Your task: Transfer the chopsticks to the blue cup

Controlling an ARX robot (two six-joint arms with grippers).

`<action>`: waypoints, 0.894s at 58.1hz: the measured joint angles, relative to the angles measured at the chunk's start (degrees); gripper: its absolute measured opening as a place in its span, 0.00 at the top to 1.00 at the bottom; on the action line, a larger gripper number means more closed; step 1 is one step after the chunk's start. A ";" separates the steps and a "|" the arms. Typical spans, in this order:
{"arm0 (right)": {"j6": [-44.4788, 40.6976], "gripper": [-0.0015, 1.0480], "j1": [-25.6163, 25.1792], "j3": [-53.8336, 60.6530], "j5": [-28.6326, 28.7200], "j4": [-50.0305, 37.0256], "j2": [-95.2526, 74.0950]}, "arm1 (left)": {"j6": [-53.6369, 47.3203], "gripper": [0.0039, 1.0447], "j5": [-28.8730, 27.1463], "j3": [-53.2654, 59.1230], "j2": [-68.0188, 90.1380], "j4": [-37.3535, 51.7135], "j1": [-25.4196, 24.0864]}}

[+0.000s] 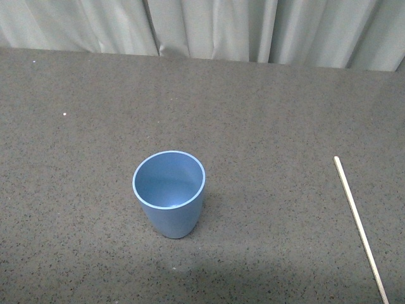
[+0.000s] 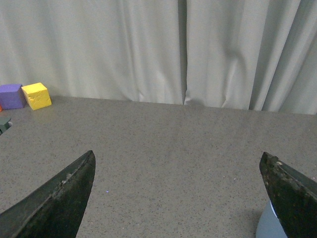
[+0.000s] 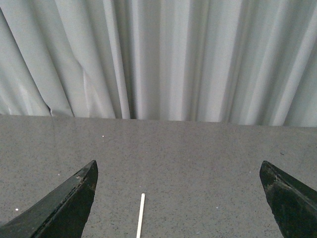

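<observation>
The blue cup (image 1: 169, 192) stands upright and empty near the middle of the grey table. A pale chopstick (image 1: 361, 228) lies flat on the table at the right, running to the front edge of the view. Neither arm shows in the front view. My left gripper (image 2: 177, 161) is open and empty; a sliver of the cup (image 2: 270, 225) shows behind one of its fingers. My right gripper (image 3: 178, 168) is open and empty above the table; the chopstick's far end (image 3: 140, 215) lies between its fingers, nearer one finger.
A pleated pale curtain (image 1: 209, 28) hangs along the table's far edge. A purple block (image 2: 12, 95) and a yellow block (image 2: 36, 95) sit at the table's far corner in the left wrist view.
</observation>
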State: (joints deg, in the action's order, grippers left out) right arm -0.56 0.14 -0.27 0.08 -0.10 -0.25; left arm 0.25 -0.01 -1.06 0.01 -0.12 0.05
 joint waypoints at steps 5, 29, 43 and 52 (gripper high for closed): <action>-2.71 0.09 1.68 -0.15 -6.21 0.17 -1.05 | 0.00 0.06 0.00 0.00 0.00 0.00 0.00; -5.81 0.09 7.23 -15.82 -9.22 -12.79 -58.49 | 0.00 0.06 0.00 0.00 0.00 0.00 0.00; 2.36 0.09 7.43 -29.24 -5.57 -8.33 -85.11 | 0.00 0.06 0.00 0.00 0.00 0.00 0.00; 4.26 0.09 7.23 -34.84 -4.66 -5.27 -95.56 | 0.00 0.06 0.00 0.00 0.00 0.00 0.00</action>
State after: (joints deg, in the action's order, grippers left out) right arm 3.70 7.38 -35.11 -4.58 -5.37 -95.81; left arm 0.25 -0.01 -1.06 0.01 -0.12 0.05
